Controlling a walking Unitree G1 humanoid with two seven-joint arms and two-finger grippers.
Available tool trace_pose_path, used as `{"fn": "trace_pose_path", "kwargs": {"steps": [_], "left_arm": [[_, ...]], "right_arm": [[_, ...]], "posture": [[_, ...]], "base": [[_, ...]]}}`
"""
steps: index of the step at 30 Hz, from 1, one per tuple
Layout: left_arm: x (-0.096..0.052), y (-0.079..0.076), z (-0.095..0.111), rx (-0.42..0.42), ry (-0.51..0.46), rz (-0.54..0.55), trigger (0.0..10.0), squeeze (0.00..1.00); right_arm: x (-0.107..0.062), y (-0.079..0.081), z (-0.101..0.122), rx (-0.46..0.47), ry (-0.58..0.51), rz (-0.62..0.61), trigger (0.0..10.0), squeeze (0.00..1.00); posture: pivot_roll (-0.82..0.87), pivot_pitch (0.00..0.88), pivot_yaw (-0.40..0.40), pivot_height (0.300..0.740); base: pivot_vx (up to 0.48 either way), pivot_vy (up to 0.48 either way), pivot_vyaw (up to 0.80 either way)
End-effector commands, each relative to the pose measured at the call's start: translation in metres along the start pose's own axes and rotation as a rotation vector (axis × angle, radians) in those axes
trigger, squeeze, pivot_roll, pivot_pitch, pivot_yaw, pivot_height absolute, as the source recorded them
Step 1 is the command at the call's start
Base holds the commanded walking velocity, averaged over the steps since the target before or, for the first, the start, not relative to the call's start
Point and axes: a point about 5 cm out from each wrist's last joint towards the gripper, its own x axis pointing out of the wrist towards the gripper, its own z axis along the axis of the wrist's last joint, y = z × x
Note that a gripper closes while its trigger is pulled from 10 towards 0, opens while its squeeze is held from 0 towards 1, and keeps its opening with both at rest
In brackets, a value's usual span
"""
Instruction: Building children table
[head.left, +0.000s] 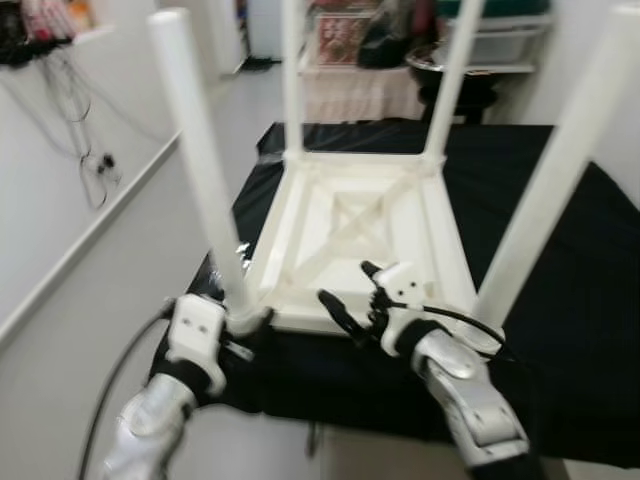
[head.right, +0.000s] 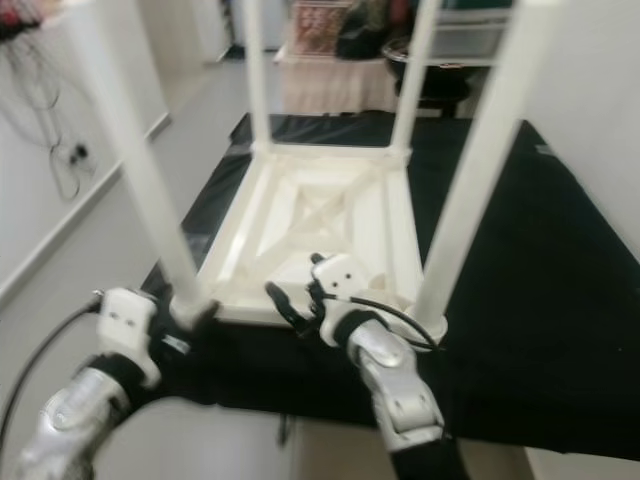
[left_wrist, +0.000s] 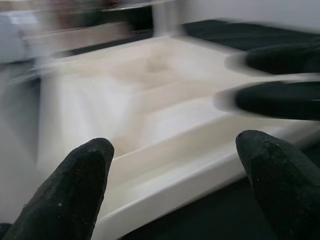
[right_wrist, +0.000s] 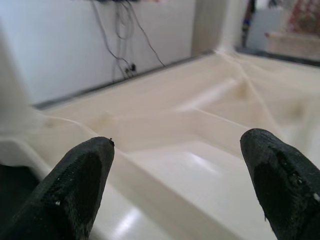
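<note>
**A:** Where does your table stand right now?

**B:** The white children's table (head.left: 350, 235) lies upside down in the centre of the frame on the black-covered surface (head.left: 560, 300), all four legs up. The near left leg (head.left: 200, 160) runs from the upper left down to the near corner; the near right leg (head.left: 560, 180) crosses the right side.

**A:** And your grippers?

**B:** Your left gripper (head.left: 245, 322) sits at the lower left, right at the foot of that near left leg. In its wrist view the fingers (left_wrist: 75, 190) stand spread, with the table's rim between them, so it grips nothing. Your right gripper (head.left: 345, 295), lower centre, hangs over the near rim with its fingers (right_wrist: 80, 185) wide apart and nothing held.

**A:** What can go wrong from here?

**B:** I judge the near edge is your risk. The table lies close to the front of the covered surface, so a pull toward you could drag it, and the cloth, off the edge. If you close on the thin rim off-centre, the smooth plastic may slip out. Swing your left arm sideways and you may knock the leg and skew the table.
</note>
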Motion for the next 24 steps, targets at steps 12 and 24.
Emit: {"fn": "trace_pose_path", "kwargs": {"steps": [12, 24], "left_arm": [[-0.014, 0.006, -0.005, 0.011, 0.037, 0.07, 10.0, 0.0], [-0.038, 0.011, -0.002, 0.066, 0.044, 0.253, 10.0, 0.0]], "right_arm": [[0.002, 0.01, 0.0, 0.03, -0.014, 0.052, 10.0, 0.0], [-0.012, -0.003, -0.005, 0.03, 0.008, -0.03, 10.0, 0.0]], "posture": [[-0.06, 0.055, -0.001, 0.74], [-0.06, 0.055, -0.004, 0.74]], "base": [[0.0, 0.0, 0.0], [0.0, 0.0, 0.0]]}}
